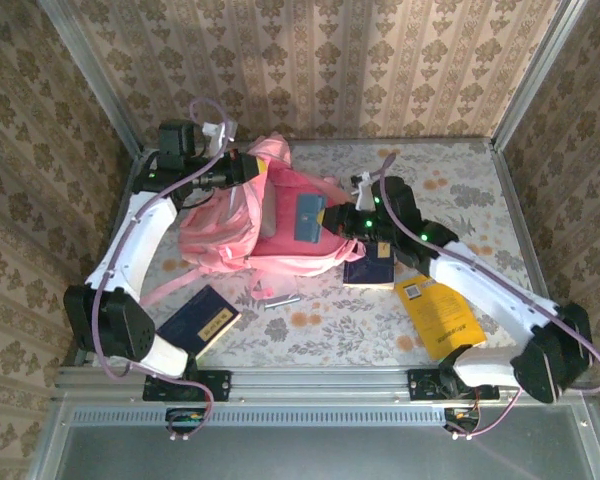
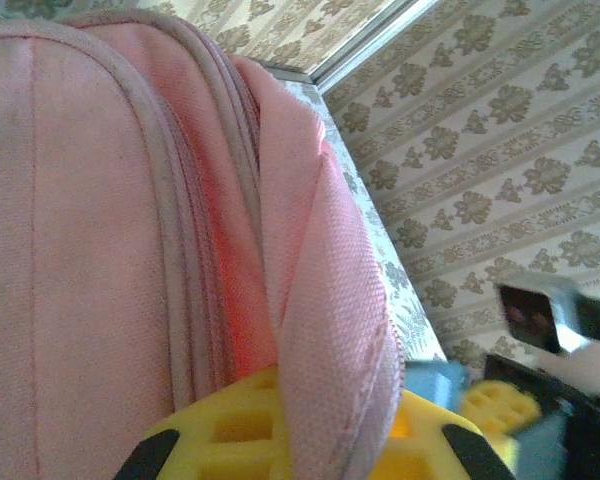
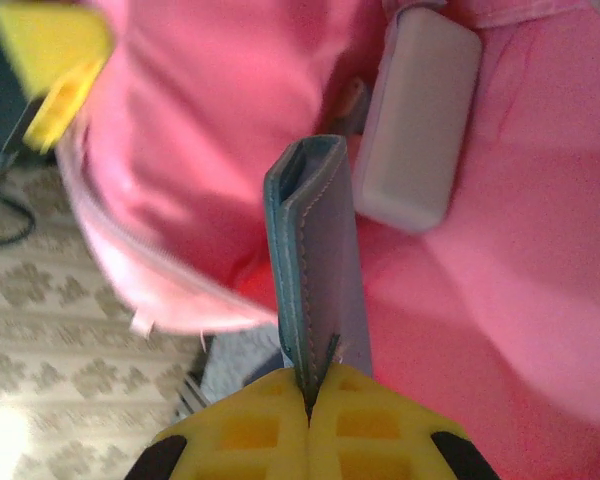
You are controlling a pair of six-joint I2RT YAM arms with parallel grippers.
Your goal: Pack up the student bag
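The student bag (image 1: 242, 225), a large pink backpack, lies at the table's middle left with its opening facing right. My left gripper (image 1: 244, 172) is at the bag's far top edge, and its yellow fingers (image 2: 220, 435) are shut on a fold of the bag's pink fabric (image 2: 325, 330). My right gripper (image 1: 346, 216) is at the bag's mouth, shut on the edge of a flat blue-grey case (image 3: 315, 250). The case (image 1: 308, 218) points into the pink interior (image 3: 520, 280). Beside it, against the pink lining, lies a pale grey rounded block (image 3: 417, 118).
A dark blue book (image 1: 198, 322) lies at the front left. Another blue book (image 1: 368, 268) is under my right arm, and a yellow book (image 1: 438, 315) lies front right. A small metal pen-like item (image 1: 280, 300) is in front of the bag. Papered walls enclose the table.
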